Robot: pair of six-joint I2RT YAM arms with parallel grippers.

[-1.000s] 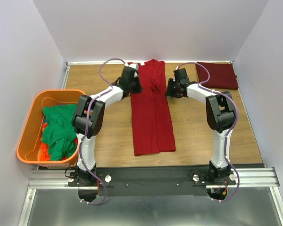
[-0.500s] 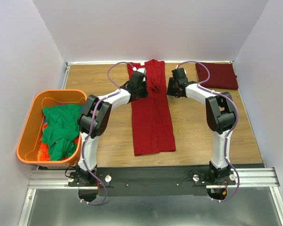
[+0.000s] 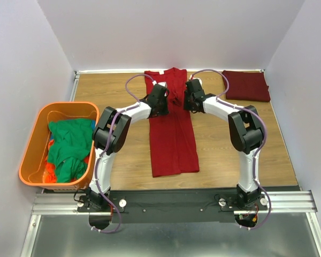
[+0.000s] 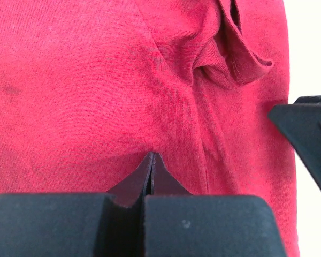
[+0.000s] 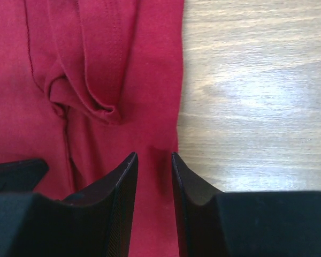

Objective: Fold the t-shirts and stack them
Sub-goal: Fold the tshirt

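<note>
Your red t-shirt (image 3: 174, 144) lies in the middle of the desk (image 3: 230, 150), folded lengthwise into a long strip that runs from the far edge toward you. Both arms lean over its far half. Your left arm (image 3: 109, 131) rises from its base, bends at the elbow and reaches inward to the right. Your right arm (image 3: 246, 131) mirrors it, reaching inward to the left, so the 2 tools face each other across the strip.

Your left tool (image 4: 151, 160) is fully closed, tips pressed together and resting on the red cloth just below a bunched fold. You cannot tell from the wrist view whether any cloth is caught between them. A black finger of the other tool shows at that view's right edge.

Your right tool (image 5: 154, 160) has its fingers a little apart, with a narrow gap between them. It hangs over the shirt's right edge, and red cloth shows through the gap with bare wood just beside it.

The maroon t-shirt (image 3: 247, 85) sits folded in the far right corner, well apart from both tools. The green t-shirts (image 3: 69, 144) are heaped in the orange tub (image 3: 69, 104) at your left.
</note>
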